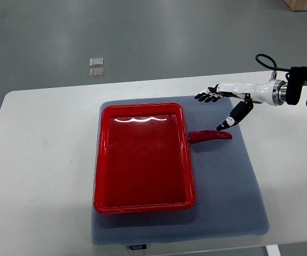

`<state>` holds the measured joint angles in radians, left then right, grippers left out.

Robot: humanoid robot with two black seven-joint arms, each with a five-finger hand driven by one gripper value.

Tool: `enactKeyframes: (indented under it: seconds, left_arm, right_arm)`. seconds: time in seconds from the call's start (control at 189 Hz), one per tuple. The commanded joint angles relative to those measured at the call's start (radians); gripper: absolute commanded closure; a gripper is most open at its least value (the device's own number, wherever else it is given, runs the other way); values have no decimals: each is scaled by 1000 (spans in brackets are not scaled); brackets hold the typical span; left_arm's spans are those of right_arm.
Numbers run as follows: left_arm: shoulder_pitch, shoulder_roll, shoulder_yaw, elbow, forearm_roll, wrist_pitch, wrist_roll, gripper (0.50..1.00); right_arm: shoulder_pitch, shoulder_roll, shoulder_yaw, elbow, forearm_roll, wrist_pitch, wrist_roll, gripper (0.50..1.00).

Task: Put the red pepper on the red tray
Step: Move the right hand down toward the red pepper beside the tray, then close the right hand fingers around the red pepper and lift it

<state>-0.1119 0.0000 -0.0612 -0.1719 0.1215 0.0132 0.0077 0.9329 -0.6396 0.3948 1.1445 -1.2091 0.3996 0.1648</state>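
One long red pepper [210,136] lies just beside the glossy red plastic tray [101,160]; the right hand [225,101], fingers spread, hovers seemingly just above it.

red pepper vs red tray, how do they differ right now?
Shape: the red pepper is a slim, long pod; the red tray is a wide rectangle with a raised rim.
Size: the pepper is far smaller than the tray.
Finish: the tray glares under the lights; the pepper shows no glare.
Shared: both red, both on the grey mat, pepper just off the tray's right rim.

A small dark tag [138,247] on the grey mat's [239,202] near edge carries print too tiny to read.
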Motion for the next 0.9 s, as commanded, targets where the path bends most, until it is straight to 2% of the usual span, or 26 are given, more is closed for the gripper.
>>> enactKeyframes:
  seconds: [0.0, 0.095, 0.233, 0.703, 0.708, 0.766, 0.83, 0.835, 0.846, 0.893]
  left_arm:
    - [0, 0, 0, 0, 0, 1, 0, 500]
    - [0, 0, -2, 0, 0, 1, 0, 500]
    - [0, 0, -3, 0, 0, 1, 0, 500]
    - [0, 0, -2, 0, 0, 1, 0, 500]
    - [0, 0, -2, 0, 0, 1, 0, 500]
    - [0, 0, -2, 0, 0, 1, 0, 500]
    - [0, 0, -2, 0, 0, 1, 0, 500]
    - [0, 0, -2, 0, 0, 1, 0, 500]
    - [0, 0, -2, 0, 0, 1, 0, 500]
    - [0, 0, -2, 0, 0, 1, 0, 500]
  right_arm:
    - [-5, 23, -36, 0, -21, -67, 1, 591]
    - [-8, 40, -74, -5, -43, -128, 2, 593]
    - [-9, 49, -119, -15, -53, -174, 5, 593]
    - [-71, 98, -128, -94, -129, -222, 7, 611]
    - [-74, 97, -128, -103, -130, -228, 7, 629]
    - [-77, 97, -129, -112, -135, -235, 7, 668]
    - [-77, 97, -129, -114, -136, -236, 9, 673]
    - [-78, 98, -129, -115, -142, -239, 10, 695]
    - [-78, 98, -129, -115, -142, -239, 10, 701]
    - [-83, 98, -129, -117, -144, -239, 16, 707]
